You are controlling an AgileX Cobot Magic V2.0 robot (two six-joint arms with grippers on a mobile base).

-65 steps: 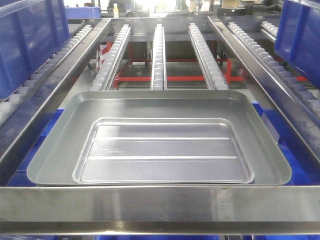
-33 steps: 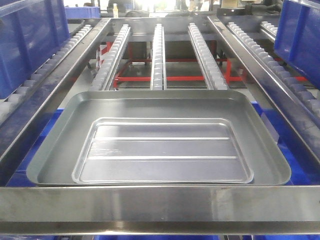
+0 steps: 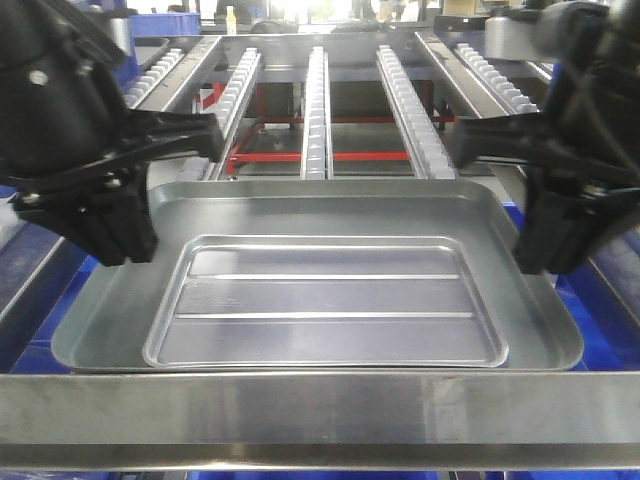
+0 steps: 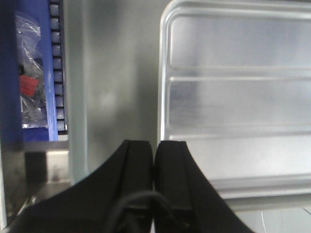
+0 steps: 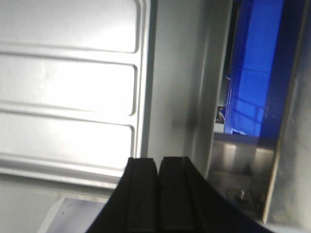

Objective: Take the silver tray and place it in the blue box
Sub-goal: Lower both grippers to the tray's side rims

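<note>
Silver tray (image 3: pixel 320 300), shiny metal, lies flat below and between the two grippers, recessed panel up, two lengthwise ridges showing.

Left gripper (image 4: pixel 154 145): black fingers (image 4: pixel 138 160) pressed together along a thin seam, nothing between them. Tips hang over the tray's flat band just outboard of the recessed panel; the panel's rounded corner lies just inboard of the tips. Contact with the metal cannot be told.

Right gripper (image 5: pixel 158 162): fingers also clamped flat against each other, empty. Tips over the tray's right band, panel edge just inboard and ahead.

Blue box (image 5: pixel 252 97): bright blue plastic shows outboard of each gripper, beyond the tray's rim on both sides. In the front view it peeks out under the tray's left and right edges. Whether the tray rests in it or on something above it cannot be told.

Clear plastic bag (image 4: pixel 29 82) with a red label lies outboard of the left gripper, beyond a blue ribbed edge.

Roller rails (image 3: pixel 316 110) run away ahead of both grippers, with a red frame (image 3: pixel 340 157) below them. A steel crossbar (image 3: pixel 320 405) spans behind them, nearest the camera.
</note>
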